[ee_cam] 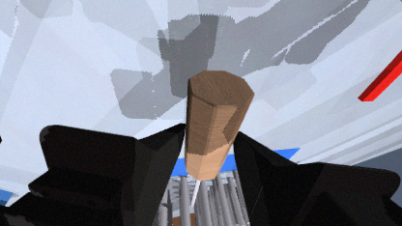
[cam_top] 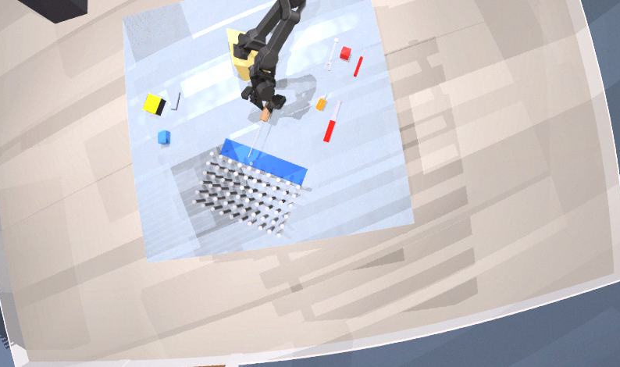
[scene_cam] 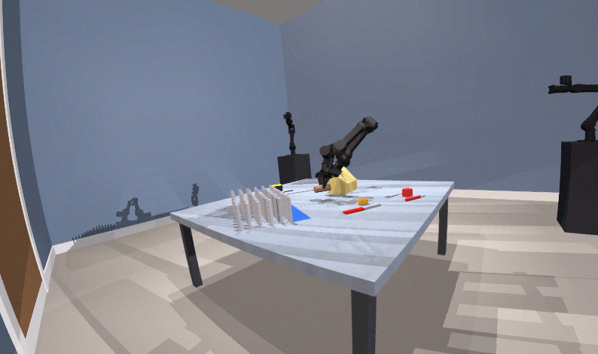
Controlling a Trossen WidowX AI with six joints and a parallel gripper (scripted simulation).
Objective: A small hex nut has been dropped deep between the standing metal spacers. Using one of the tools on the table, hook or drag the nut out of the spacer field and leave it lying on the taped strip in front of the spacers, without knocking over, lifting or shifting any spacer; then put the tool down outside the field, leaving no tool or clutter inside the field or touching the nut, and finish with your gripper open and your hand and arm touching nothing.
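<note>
My gripper (cam_top: 267, 108) (scene_cam: 322, 185) (ee_cam: 209, 132) is shut on the wooden handle (cam_top: 264, 115) (ee_cam: 213, 150) of a thin rod tool. Its rod (cam_top: 257, 137) points over the blue strip (cam_top: 276, 165) (scene_cam: 299, 214) towards the spacers, with the tip over the strip in the top view. A small pale ring (cam_top: 251, 163), which looks like the nut, shows just beyond the tip, at the strip's spacer-side edge. The spacers (cam_top: 241, 187) (scene_cam: 258, 210) (ee_cam: 203, 203) stand upright in rows behind the strip. The exact height of the tip, and whether it touches the ring, cannot be told.
A large yellow block (cam_top: 244, 70) (scene_cam: 341, 184) is beside the arm. A yellow-black block (cam_top: 154, 104), a hex key (cam_top: 178, 101) and a blue cube (cam_top: 163, 137) lie left. A wrench (cam_top: 332, 52), red cube (cam_top: 345, 53), small orange block (cam_top: 320, 104) and red-handled tools (cam_top: 329, 131) (cam_top: 358, 66) lie right.
</note>
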